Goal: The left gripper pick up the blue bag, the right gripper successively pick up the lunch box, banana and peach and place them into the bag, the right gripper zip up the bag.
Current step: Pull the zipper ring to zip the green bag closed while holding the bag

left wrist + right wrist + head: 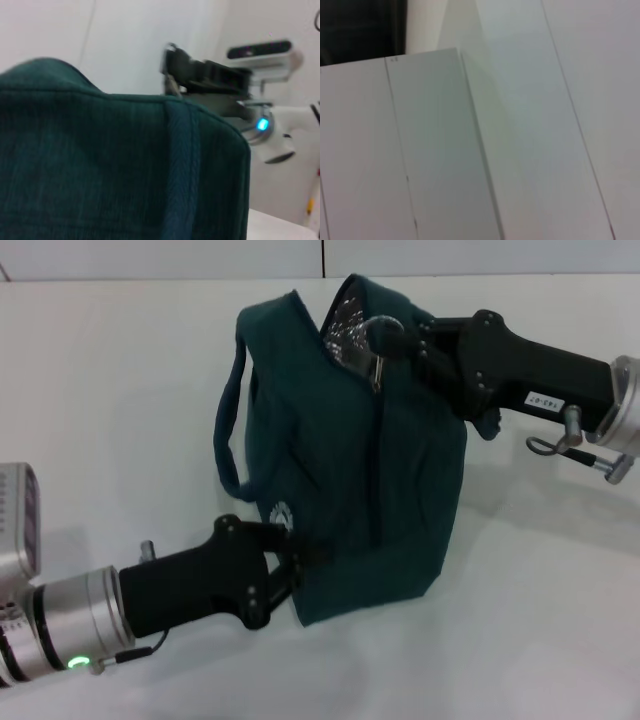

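The blue bag [350,460] stands tilted on the white table, its zipper closed most of the way up. A small gap at the top shows silver foil lining [345,325]. My left gripper [305,555] is shut on the bag's lower side by the round white logo [283,513]. My right gripper [383,338] is at the top of the bag, shut on the zipper pull [378,370]. In the left wrist view the bag [100,165] fills the lower left of the frame, with the right gripper [172,72] beyond it. The lunch box, banana and peach are out of view.
The white table [120,400] stretches around the bag, with a wall seam at the back. One loop handle [228,430] hangs off the bag's left side. The right wrist view shows only white panels [445,150].
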Robot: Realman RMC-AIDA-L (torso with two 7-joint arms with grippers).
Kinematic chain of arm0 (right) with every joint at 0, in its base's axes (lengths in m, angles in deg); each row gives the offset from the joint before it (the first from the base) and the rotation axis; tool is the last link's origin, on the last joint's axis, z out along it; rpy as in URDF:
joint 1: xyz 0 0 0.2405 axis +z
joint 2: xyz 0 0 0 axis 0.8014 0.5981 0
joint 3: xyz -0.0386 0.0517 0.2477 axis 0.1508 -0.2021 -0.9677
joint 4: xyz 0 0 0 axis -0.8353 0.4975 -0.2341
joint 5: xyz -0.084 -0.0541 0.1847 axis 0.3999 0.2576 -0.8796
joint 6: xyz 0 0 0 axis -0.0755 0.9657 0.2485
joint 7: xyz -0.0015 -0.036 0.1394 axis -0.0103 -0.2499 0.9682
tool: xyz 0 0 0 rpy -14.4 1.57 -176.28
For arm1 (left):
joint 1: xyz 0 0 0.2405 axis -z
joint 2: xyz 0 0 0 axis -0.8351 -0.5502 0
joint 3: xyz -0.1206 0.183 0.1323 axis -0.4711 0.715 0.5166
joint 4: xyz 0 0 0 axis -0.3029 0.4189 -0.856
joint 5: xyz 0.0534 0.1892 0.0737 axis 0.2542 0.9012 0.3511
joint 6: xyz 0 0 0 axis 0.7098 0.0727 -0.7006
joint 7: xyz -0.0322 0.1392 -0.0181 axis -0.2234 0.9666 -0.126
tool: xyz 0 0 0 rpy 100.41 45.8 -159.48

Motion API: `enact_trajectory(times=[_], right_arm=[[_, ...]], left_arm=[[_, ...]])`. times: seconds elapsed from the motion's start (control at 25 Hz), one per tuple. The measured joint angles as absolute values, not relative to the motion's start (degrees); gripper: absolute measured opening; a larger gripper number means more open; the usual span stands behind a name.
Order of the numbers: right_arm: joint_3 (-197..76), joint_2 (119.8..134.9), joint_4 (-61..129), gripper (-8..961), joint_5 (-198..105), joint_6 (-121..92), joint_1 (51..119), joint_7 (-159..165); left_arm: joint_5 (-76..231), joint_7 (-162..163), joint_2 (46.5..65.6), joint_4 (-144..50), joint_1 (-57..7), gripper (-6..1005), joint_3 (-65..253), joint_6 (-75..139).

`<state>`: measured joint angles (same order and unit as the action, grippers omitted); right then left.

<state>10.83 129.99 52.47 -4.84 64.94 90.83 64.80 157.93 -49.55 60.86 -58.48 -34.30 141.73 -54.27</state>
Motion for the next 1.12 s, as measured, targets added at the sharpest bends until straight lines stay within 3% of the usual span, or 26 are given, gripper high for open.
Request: enact_trajectory(times=[1.12], right_arm=[[10.84,130.06,53.85,30,-5.02,63.71,91.48,65.2]], left_arm=[[158.95,-49.3,60.25,-58.8,-36.42,69,145.88,-59.12]])
